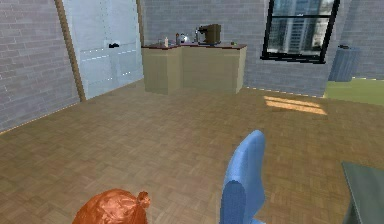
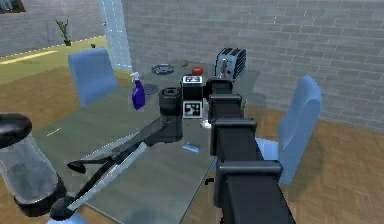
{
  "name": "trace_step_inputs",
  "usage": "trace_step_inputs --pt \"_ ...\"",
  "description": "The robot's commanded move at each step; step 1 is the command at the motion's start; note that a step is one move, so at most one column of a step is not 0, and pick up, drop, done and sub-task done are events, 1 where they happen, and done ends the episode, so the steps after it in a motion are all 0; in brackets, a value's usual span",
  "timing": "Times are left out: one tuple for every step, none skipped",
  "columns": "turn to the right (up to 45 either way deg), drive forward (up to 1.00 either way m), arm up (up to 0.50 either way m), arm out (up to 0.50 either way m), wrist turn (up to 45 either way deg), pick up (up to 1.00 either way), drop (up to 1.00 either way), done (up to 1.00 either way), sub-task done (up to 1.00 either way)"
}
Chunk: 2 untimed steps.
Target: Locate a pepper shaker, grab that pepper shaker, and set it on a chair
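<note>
My tool (image 2: 75,180) reaches from the end of the arm (image 2: 240,170) low across the glass worktop (image 2: 150,175), its two thin fingers (image 2: 110,152) pointing toward the arm side view's lower left. I cannot tell whether the fingers are spread or pressed together. I also cannot tell whether they hold anything, because their tips end at the base of a clear cylinder with a dark cap, which by its shape I take for the pepper shaker (image 2: 25,170). It stands upright at the lower left corner of that view, just beside the fingertips; contact cannot be confirmed. Farther out on the worktop stand a purple spray bottle (image 2: 137,93), a shallow dish (image 2: 162,69) and a toaster (image 2: 230,63), all well apart from the tool. A small blue scrap (image 2: 190,148) lies near the arm. One blue chair (image 2: 92,72) stands at the worktop's far left side and a second blue chair (image 2: 300,120) at its right side, close beside the arm, with a grey brick wall (image 2: 300,40) behind. In the forward view a blue chair back (image 1: 246,180) rises near the bottom, with the worktop's corner at the lower right and an orange bag (image 1: 110,208) on the floor at the lower left. Beyond them the wooden floor (image 1: 150,130) lies open up to a counter (image 1: 195,68) and white double doors (image 1: 110,45).
</note>
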Motion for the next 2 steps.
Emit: trace_step_inputs --pt "0.0 0.0 0.0 0.0 -24.0 0.0 0.0 0.0 0.0" --pt "0.0 0.0 0.0 -0.2 0.0 0.0 0.0 0.0 0.0"
